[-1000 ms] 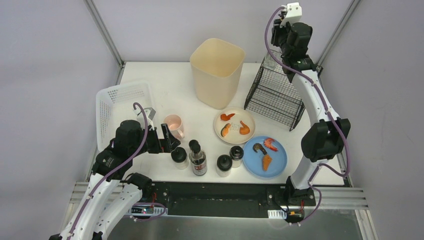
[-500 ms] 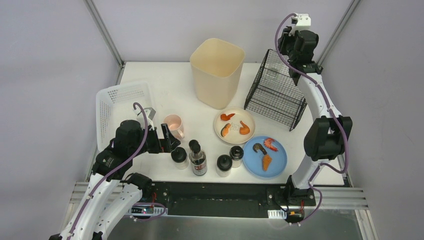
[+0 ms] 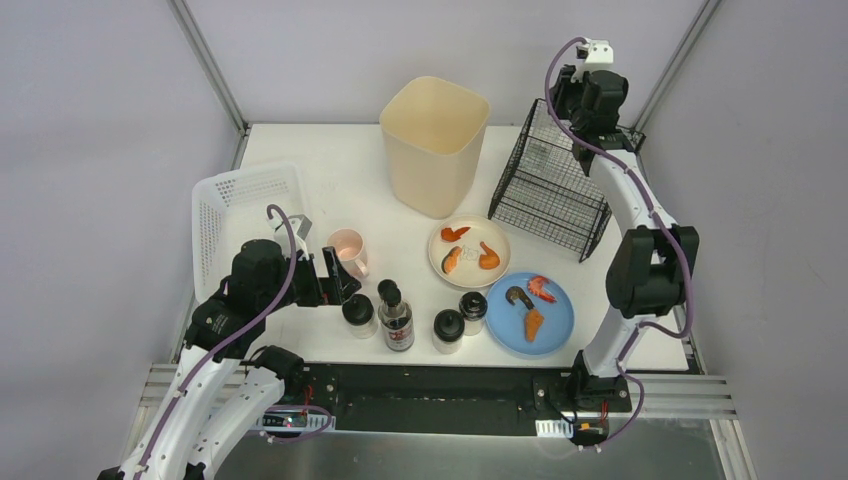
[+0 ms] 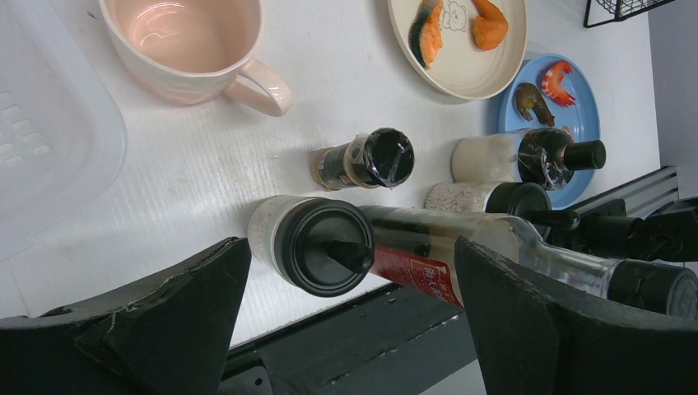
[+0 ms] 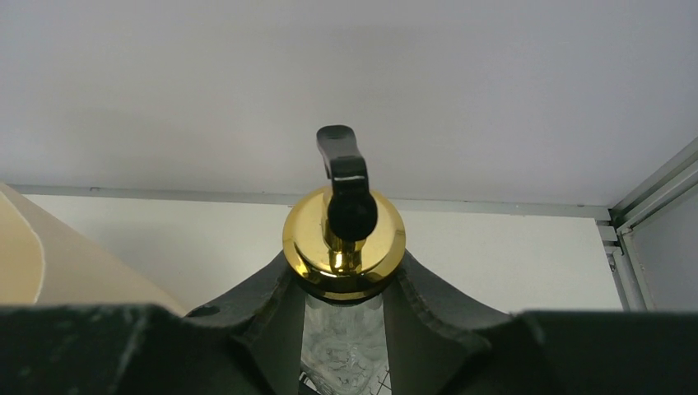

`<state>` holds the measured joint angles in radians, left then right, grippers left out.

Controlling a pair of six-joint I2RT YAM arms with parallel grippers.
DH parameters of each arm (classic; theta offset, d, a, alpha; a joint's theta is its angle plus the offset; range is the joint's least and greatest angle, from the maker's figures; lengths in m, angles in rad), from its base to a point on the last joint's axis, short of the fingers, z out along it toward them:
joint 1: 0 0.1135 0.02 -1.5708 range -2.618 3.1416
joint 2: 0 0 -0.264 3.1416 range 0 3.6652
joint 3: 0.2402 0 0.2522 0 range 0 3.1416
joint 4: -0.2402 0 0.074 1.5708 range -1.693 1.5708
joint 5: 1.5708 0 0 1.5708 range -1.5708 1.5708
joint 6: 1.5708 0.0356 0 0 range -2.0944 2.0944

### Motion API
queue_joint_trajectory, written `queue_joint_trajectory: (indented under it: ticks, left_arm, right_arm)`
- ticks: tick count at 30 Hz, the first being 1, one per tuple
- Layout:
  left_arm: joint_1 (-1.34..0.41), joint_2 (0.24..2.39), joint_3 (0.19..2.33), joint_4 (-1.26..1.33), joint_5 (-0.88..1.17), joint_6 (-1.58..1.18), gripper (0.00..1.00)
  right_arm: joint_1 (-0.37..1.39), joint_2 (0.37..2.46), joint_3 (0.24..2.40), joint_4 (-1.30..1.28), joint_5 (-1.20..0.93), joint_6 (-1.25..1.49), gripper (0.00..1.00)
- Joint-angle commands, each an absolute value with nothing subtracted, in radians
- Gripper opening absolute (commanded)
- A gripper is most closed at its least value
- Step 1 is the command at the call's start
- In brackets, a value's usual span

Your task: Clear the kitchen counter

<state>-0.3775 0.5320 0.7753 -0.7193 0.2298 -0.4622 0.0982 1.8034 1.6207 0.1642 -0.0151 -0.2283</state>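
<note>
- White is seen on the desk (image 3: 330, 170) and the perforated basket (image 3: 240, 185).
- The bin (image 3: 433, 145) is coloured cream, the wire rack (image 3: 550, 190) black.
- The mug (image 4: 185, 41) is tinted pale pink.
- The blue plate (image 3: 558, 318) is left plain; a bear is printed on the beige plate (image 4: 469, 70).
- A red label (image 4: 411, 271) is borne by the bottle (image 4: 510, 239).
- The glass dispenser (image 5: 342, 346) is topped in gold and black.

My right tool (image 5: 344, 325), clamped on the gold-capped glass bottle (image 5: 344, 247), has descended at the wire rack's (image 3: 548, 195) far end. The bottle is possibly inside the rack now, but the view is unclear.
</note>
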Motion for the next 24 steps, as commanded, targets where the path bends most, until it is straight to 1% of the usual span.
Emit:
queue_joint_trajectory:
  ticks: [1, 17, 20, 23, 24]
  left_arm:
    - [-0.367, 0.536, 0.772, -0.695, 0.231, -0.464, 1.0]
    - [-0.362, 0.538, 0.772, -0.695, 0.234, -0.464, 1.0]
    - [-0.361, 0.54, 0.773, -0.695, 0.236, -0.464, 1.0]
    - [-0.359, 0.544, 0.775, -0.695, 0.241, -0.465, 1.0]
    - [-0.359, 0.545, 0.774, -0.695, 0.243, -0.465, 1.0]
  right_arm:
    - [0.114, 1.784, 1.63, 0.301, -0.057, -0.177, 0.0]
    - [0.158, 1.847, 1.568, 0.343, -0.035, -0.199, 0.0]
    - [0.164, 1.852, 1.558, 0.351, -0.03, -0.202, 0.14]
    - [0.17, 1.85, 1.544, 0.37, -0.012, -0.209, 0.35]
    - [0.17, 1.849, 1.539, 0.374, -0.009, -0.211, 0.41]
